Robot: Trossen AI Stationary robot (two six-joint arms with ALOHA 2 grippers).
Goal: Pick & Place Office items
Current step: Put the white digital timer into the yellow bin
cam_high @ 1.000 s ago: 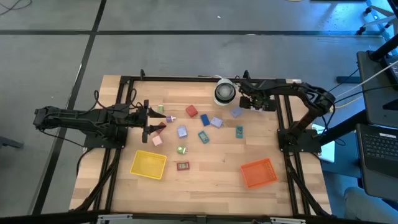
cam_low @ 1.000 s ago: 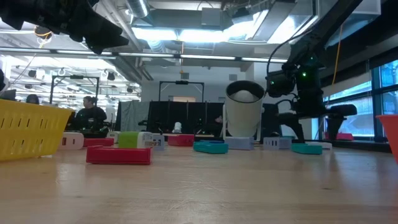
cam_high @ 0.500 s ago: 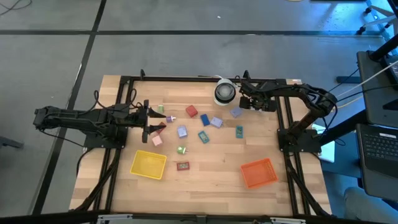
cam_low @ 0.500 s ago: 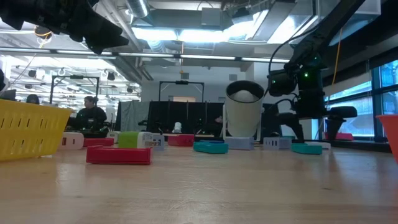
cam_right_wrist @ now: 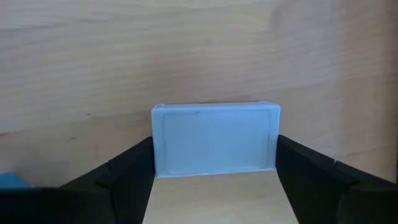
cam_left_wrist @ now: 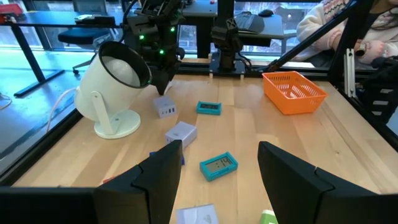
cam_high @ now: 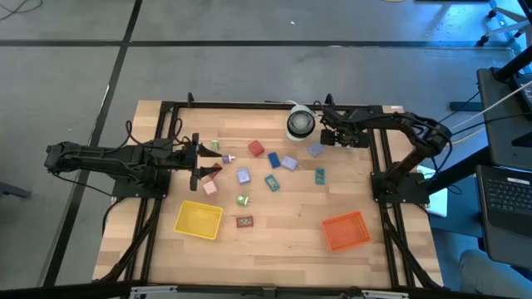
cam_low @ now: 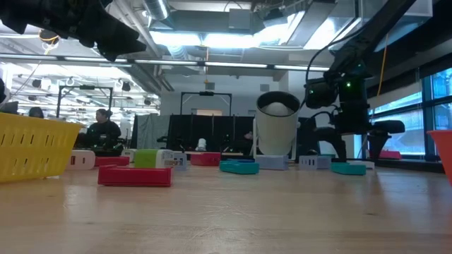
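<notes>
Small office items lie scattered over the middle of the wooden table: a red one (cam_high: 256,149), a blue one (cam_high: 274,160), teal ones (cam_high: 273,182), lavender, pink and green ones. A pale lavender-blue block (cam_right_wrist: 214,138) rests flat on the table at the far right (cam_high: 317,150). My right gripper (cam_right_wrist: 214,186) points down over it, closed on it, one finger beside each short end. My left gripper (cam_left_wrist: 221,149) hovers open at the table's left side (cam_high: 204,164), with nothing between its fingers. My right gripper comes from above with one finger (cam_right_wrist: 127,165) at each short end (cam_right_wrist: 155,140) of the lavender-blue block. The fingers touch it. The block lies flat on the table.
A white round lamp (cam_high: 300,124) stands just left of my right gripper. A yellow tray (cam_high: 199,219) sits at the near left and an orange tray (cam_high: 346,230) at the near right. A dark frame (cam_high: 249,105) runs round the table's edges.
</notes>
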